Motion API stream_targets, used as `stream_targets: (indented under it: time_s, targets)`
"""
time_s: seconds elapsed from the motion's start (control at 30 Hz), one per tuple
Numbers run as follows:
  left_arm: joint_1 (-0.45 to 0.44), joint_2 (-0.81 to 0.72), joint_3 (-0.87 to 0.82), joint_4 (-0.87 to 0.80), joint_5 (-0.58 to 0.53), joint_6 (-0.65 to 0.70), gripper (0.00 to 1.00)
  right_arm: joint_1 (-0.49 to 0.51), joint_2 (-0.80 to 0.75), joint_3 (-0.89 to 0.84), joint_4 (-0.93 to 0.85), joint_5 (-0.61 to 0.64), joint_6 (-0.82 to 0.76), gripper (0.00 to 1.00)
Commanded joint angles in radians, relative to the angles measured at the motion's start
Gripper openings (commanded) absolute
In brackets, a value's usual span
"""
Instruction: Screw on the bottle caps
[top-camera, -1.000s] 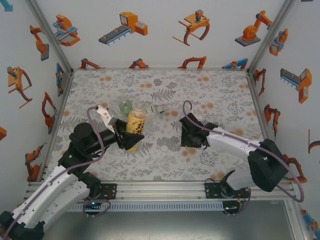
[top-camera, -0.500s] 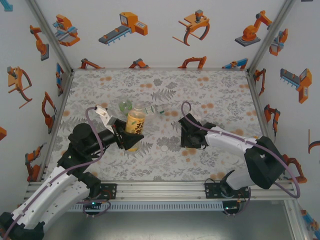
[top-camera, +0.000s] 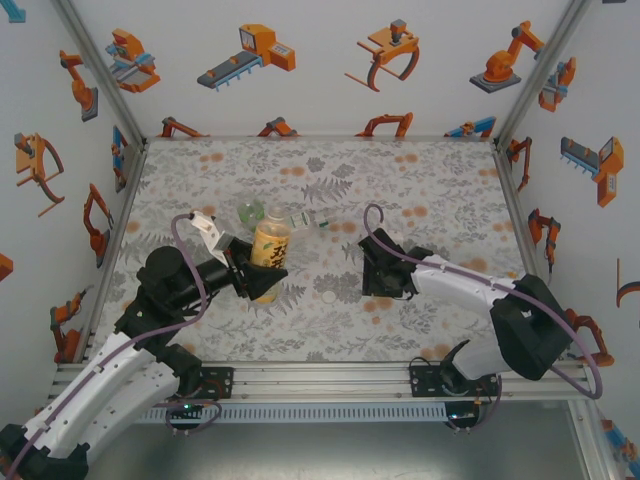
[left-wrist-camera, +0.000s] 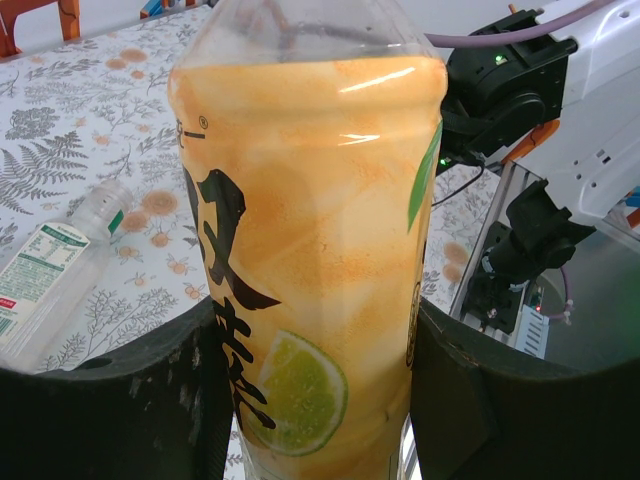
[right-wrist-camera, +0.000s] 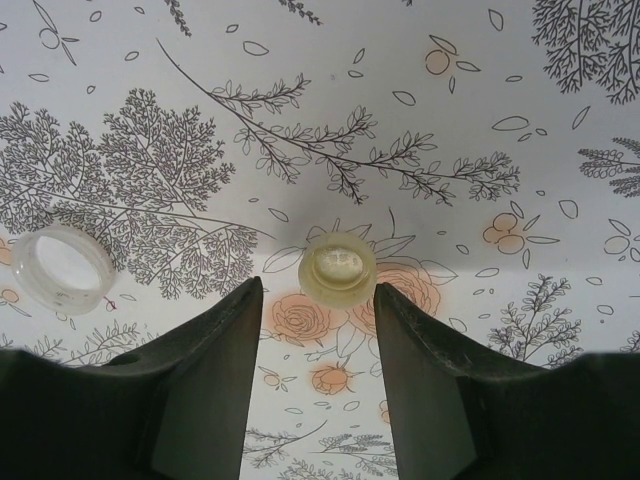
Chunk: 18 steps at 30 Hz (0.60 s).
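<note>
The left tool (top-camera: 266, 278) is holding still and is clamped on the uncapped amber bottle (left-wrist-camera: 310, 250). The right tool (right-wrist-camera: 318, 300) is empty, jaws apart, with a yellowish cap (right-wrist-camera: 338, 270) on the worktop (right-wrist-camera: 450, 120) between its fingertips. No bottle looks capped yet.

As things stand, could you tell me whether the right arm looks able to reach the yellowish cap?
Probably yes: the right gripper is open, the yellowish cap lies in line with its gap, and nothing stands between them.
</note>
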Motion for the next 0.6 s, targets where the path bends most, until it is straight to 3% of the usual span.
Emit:
stream_targets:
  time_s: [0.0,0.57]
  targets:
    - [-0.005,0.000,0.024,0.027,0.002,-0.012,0.03,0.004,-0.017,-0.007,0.021,0.013,-0.008,0.46]
    - [-0.005,0.001,0.034,0.020,0.002,-0.015,0.04,0.004,0.015,0.017,0.001,0.022,-0.006,0.45]
